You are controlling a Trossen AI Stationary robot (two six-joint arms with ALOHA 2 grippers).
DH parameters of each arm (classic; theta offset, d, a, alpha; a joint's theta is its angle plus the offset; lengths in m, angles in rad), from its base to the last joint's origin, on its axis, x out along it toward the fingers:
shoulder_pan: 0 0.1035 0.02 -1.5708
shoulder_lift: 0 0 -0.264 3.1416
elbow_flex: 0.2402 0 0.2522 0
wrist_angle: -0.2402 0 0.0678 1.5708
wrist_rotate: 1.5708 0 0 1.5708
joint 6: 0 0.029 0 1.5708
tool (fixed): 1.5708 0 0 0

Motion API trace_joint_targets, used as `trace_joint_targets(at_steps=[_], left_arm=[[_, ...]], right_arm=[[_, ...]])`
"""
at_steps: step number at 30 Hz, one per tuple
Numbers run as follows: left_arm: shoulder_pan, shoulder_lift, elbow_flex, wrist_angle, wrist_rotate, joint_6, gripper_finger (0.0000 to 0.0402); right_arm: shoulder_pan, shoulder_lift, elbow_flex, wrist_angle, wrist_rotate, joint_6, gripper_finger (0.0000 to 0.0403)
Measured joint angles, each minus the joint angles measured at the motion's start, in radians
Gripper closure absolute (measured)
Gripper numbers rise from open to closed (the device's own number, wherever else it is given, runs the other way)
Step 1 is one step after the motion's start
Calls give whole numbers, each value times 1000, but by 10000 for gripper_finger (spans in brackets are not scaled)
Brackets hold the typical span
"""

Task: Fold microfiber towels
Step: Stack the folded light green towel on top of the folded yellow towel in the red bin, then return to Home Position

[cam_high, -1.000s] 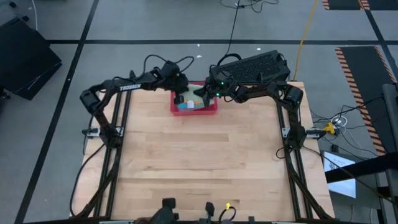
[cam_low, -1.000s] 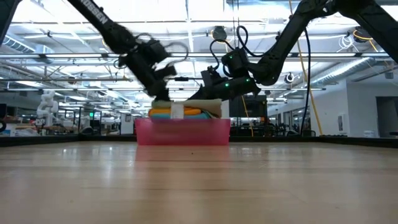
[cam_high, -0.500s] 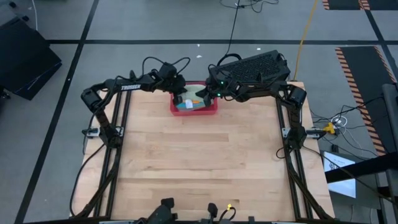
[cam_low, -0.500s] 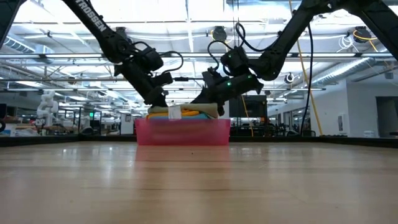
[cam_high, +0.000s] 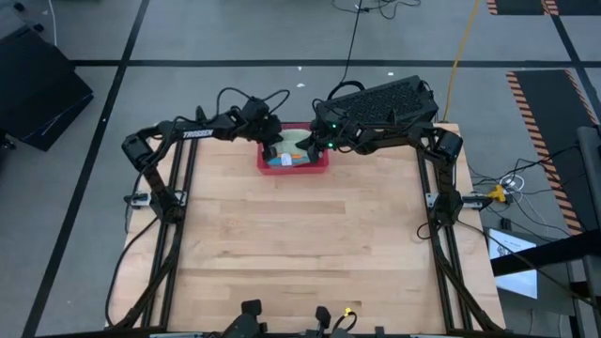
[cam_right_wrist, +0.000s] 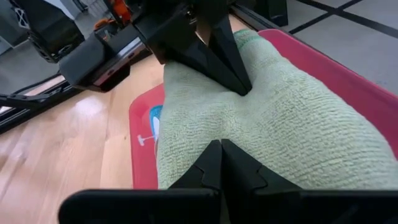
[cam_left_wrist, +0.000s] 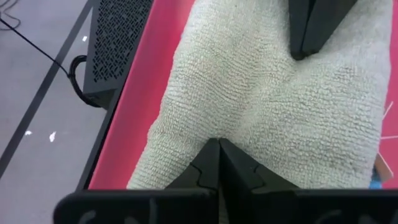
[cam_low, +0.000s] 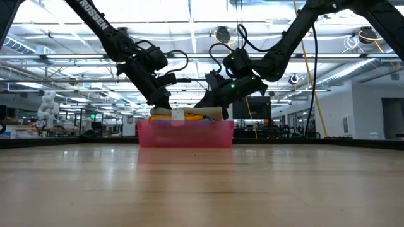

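**Both grippers pinching the top towel in the tray**

Seen from above: a pink-red tray (cam_high: 293, 167) at the 12 o'clock edge of the wooden table (cam_high: 300, 244), holding a stack of microfiber towels (cam_low: 187, 114). Left gripper (cam_high: 270, 147) reaching in from about 10 o'clock, right gripper (cam_high: 312, 144) from about 2 o'clock, both tips down over the stack and near each other. A black perforated box (cam_high: 387, 100) just beyond the tray toward 1 o'clock, off the table's far edge.

From table height: the stack rising slightly above the tray's rim, with orange and blue layers showing under a pale grey-green towel (cam_left_wrist: 261, 106) on top. A small white tag (cam_low: 178, 114) hanging at the stack's front. Both arms slanting down to meet the top layer from opposite sides.

Through the left wrist camera: left fingers (cam_left_wrist: 217, 168) pressed together, tips buried in a gathered ridge of the pale towel; the right gripper's dark tip biting the same cloth across from them. Through the right wrist camera: right fingers (cam_right_wrist: 221, 165) likewise closed tight on a raised fold of that towel, the left gripper's wedge-shaped tip directly opposite, pink tray wall on either side.
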Motion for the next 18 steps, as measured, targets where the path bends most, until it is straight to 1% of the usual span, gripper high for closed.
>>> trace_joint_targets(at_steps=[8,14,18], left_arm=[[-1,-59,-2,-14,-4,11,399],[-1,-128,-2,-14,-9,11,383],[-1,-172,-2,-12,-9,6,386]], right_arm=[[-1,-23,-1,33,-5,-3,403],[-1,-78,-2,35,-24,-18,403],[-1,-109,-2,24,-25,-31,403]])
